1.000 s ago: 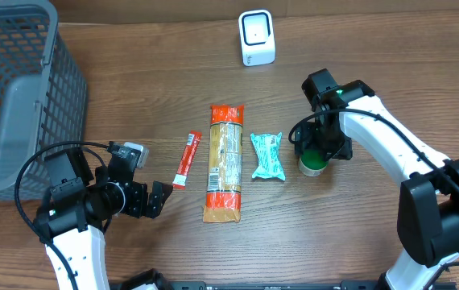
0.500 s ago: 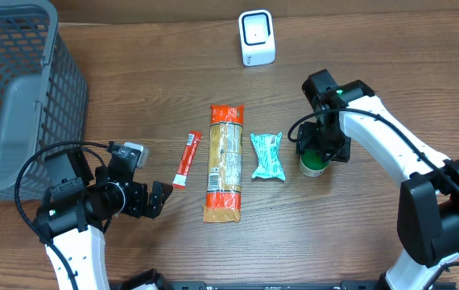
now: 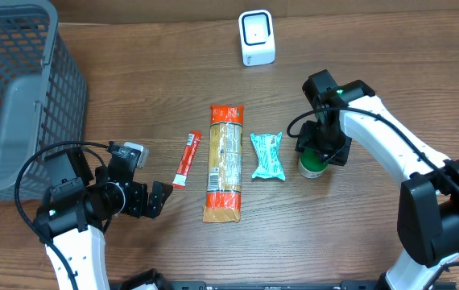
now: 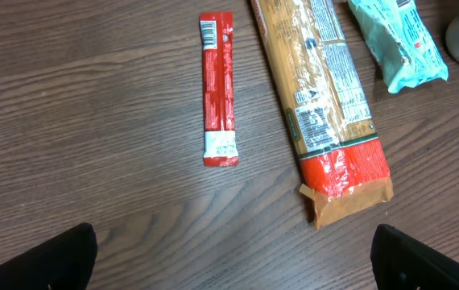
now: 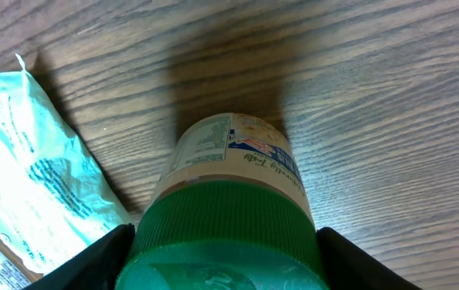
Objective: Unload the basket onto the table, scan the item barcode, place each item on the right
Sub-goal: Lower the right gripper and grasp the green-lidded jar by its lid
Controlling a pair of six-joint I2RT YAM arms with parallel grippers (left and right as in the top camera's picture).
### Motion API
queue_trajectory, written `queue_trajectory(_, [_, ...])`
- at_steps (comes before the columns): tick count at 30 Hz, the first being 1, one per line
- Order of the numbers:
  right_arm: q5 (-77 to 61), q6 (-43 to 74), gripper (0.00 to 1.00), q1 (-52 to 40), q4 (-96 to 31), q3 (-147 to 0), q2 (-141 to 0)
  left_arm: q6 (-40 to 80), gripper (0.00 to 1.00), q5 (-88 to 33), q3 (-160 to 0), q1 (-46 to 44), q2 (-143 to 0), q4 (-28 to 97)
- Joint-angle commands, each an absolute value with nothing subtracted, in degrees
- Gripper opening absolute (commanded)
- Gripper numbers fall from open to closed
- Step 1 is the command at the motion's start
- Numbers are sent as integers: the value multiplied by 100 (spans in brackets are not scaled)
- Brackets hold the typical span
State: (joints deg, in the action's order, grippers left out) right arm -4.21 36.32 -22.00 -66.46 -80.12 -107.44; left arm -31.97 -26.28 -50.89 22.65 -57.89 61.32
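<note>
Wood-grain table (image 3: 133,80) fills the overhead view, with a grey basket (image 3: 64,89) at the far left and a small white scanner (image 3: 257,37) standing at the far edge near the middle. Four items lie in a row across the centre. From left to right they are a thin red stick packet (image 3: 187,159), a long pasta packet (image 3: 225,161) with orange-red ends, a crumpled teal packet (image 3: 267,155) and a jar (image 3: 312,167) with a green lid (image 5: 221,234). The jar stands on the table just right of the teal packet, near it but apart from it. The right gripper (image 3: 315,156) is down over the jar. In the right wrist view its dark fingers (image 5: 105,254) sit against the two opposite sides of the green lid, pinching it, and the jar's pale printed label shows below the lid. The left gripper (image 3: 153,198) is at the near left, close to the near end of the stick packet, spread wide and holding nothing. In the left wrist view only the tips of its fingers (image 4: 48,262) show in the two near corners, well apart. That view also shows a small barcode patch at the far end of the stick packet and a printed label on the pasta packet, though its text is too small to read.
</note>
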Motion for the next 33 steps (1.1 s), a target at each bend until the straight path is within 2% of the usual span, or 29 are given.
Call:
queue_trajectory(1, [-502,3771,74,-2213,-6563,-7977,-10753,-3304,100,-2635,-5168,2311,-5813,6125])
queue_trajectory(4, [-504,3774,77,-2213,-6558,-7977,-10753,-3304,100,-2635,-5168,2311,-5813,6125])
queue_trajectory(18, [-504,3765,77,-2217,-6270,-7526,-10753,-3304,100,-2635,-5168,2311,-5813,6125])
queue_trajectory(27, [-368,2508,77,-2217,-6136,-7511,-10753,-3304,100,-2635,-5168,2311,-5813,6125])
queue_trajectory(31, [-314,2576,73,-2217,-6182,-7511,-10753,-3306,100,-2635,-5168,2311,-5813,6125])
queue_trajectory(33, [-311,3074,71,-2217,-6208,-7509,-10753,-3304,99,-2635,-5168,2311,-5813,6125])
